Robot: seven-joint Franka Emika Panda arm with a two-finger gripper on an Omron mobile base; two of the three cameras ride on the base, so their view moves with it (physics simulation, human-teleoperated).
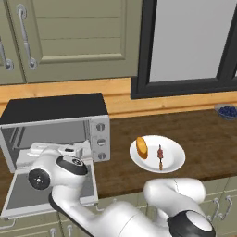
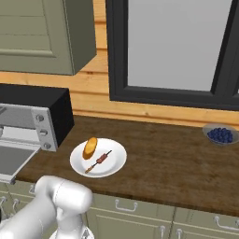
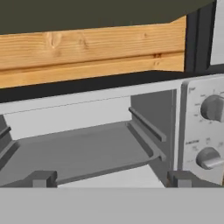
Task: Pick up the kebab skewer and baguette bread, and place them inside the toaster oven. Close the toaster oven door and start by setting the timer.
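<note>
The toaster oven stands at the left of the counter, and its door lies folded down and open. My gripper is open and empty. It hovers just in front of the oven mouth, facing the inner tray. The oven's knobs are to the right of my fingertips. Right of the oven, the baguette bread and the kebab skewer lie side by side on a white plate, apart from the gripper. The bread and the skewer also appear in the right base view.
A bowl of blueberries sits at the far right of the wooden counter, below a dark-framed window. Wall cabinets hang above the oven. My own arm crosses in front of the folded-down door.
</note>
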